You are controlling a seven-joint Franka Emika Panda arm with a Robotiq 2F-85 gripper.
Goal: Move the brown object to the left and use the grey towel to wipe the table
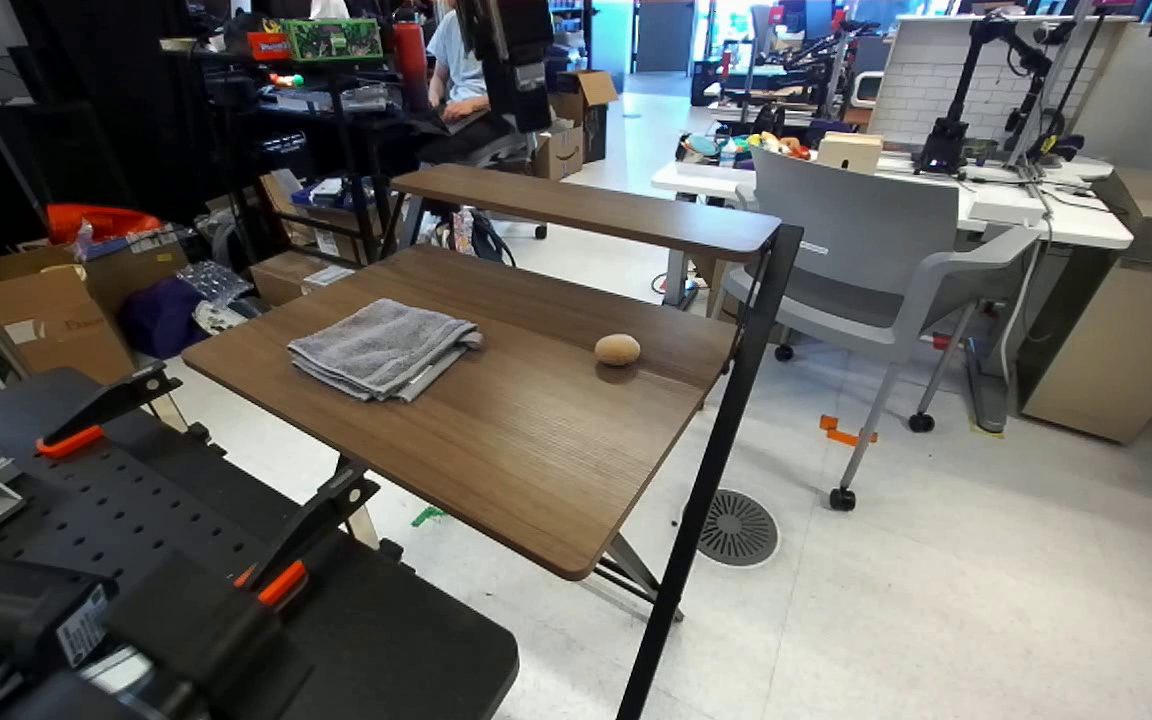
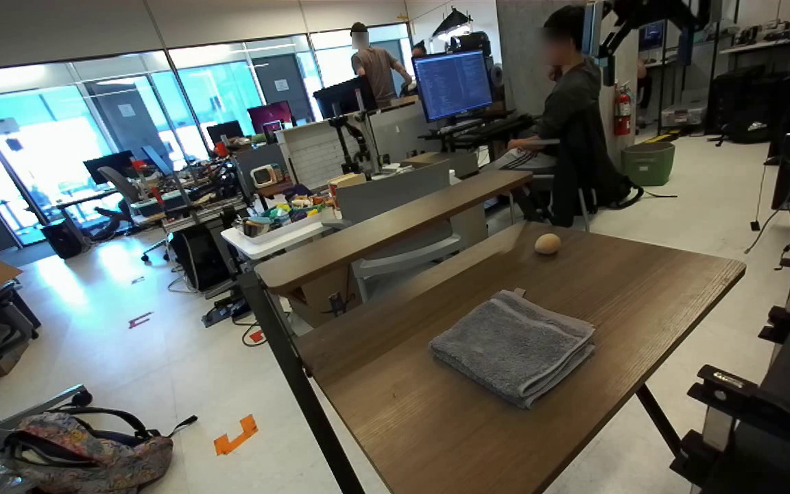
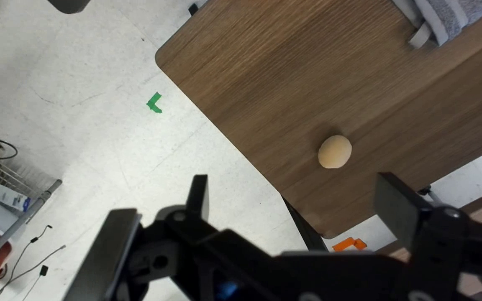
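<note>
Tan-brown lump (image 3: 335, 151) first imo; it's sitting on the wood-look table (image 3: 299, 96), near a corner, with the grey towel (image 3: 458, 19) well apart from it, up at the top right of the wrist view; your gripper (image 3: 294, 179) has its fingers (image 3: 396, 205) spread wide, nothing held; the bit that matters is the offset: in the wrist view the lump shows past the fingertips and right of the middle of the gap, so it looks closer to the right-hand finger; I'd nudge forward and a touch to that side before lowering, otherwise that finger could land on it or shove it away; it's only slightly oval, long way running lower left to upper right, so you probably don't need much wrist twist.
</note>
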